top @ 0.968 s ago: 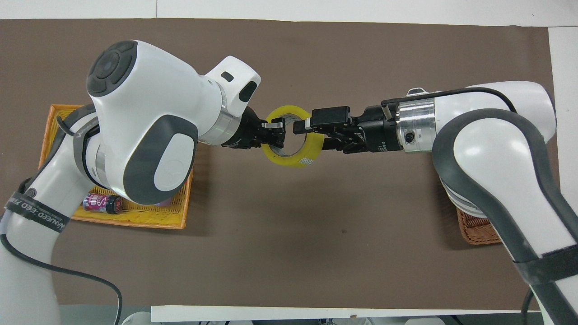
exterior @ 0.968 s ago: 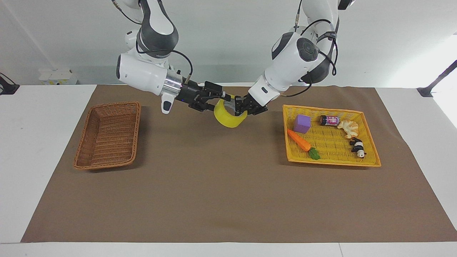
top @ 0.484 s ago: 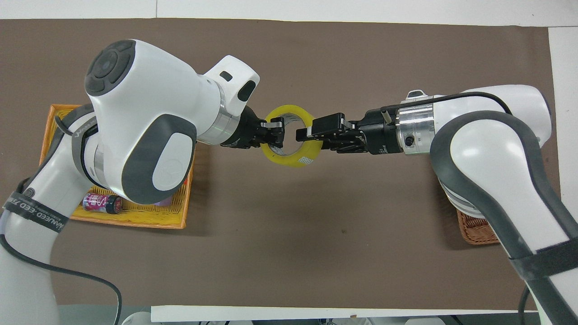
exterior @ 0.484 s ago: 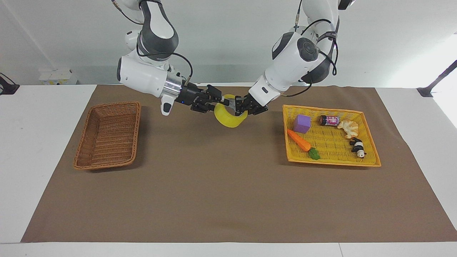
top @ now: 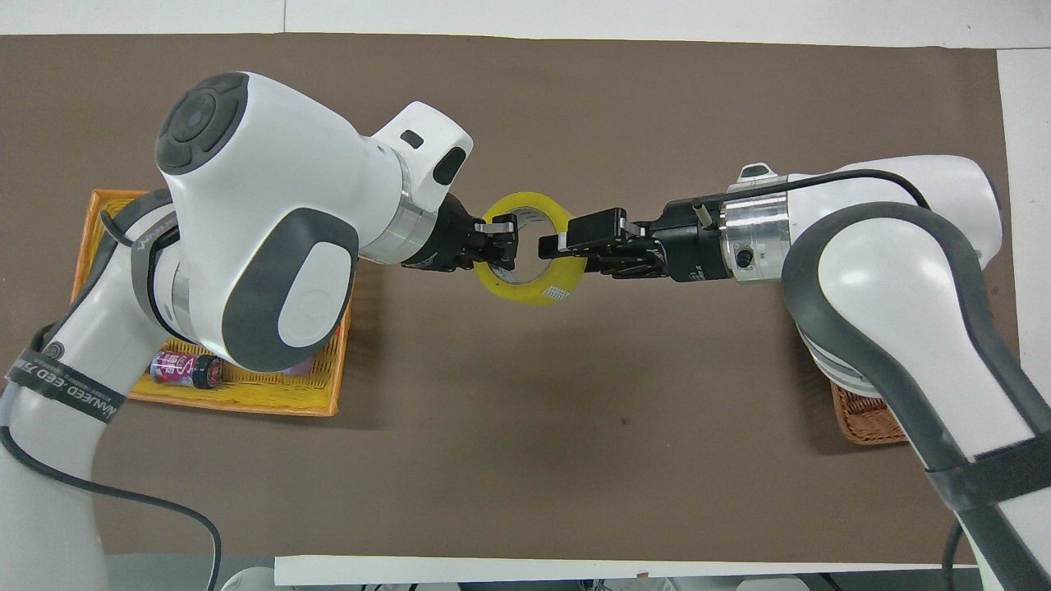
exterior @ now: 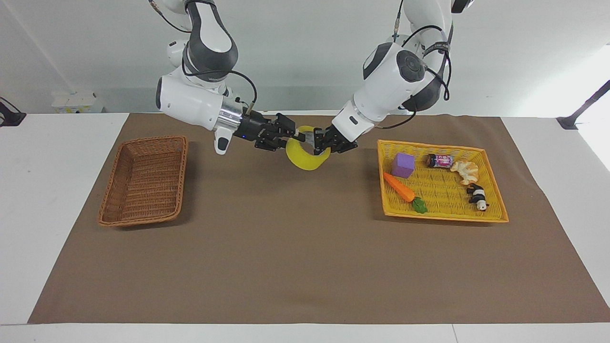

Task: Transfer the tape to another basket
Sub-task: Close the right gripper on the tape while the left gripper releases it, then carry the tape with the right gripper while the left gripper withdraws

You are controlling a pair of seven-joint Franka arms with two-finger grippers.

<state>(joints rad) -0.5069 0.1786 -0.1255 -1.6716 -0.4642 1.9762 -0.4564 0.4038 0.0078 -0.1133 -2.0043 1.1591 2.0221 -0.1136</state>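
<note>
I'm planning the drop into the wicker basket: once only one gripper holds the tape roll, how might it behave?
The tape roll is a wide rigid-looking ring, so it should keep its shape. Pinched at the rim by the right gripper and left gripper, it may swing on one grip. Landing on edge, it could roll.

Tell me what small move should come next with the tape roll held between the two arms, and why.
Probably the left pincer should open. Both pincers grip the tape in the air over the mat, the right pincer shut on its rim, and the brown basket lies at the right arm's end.
</note>
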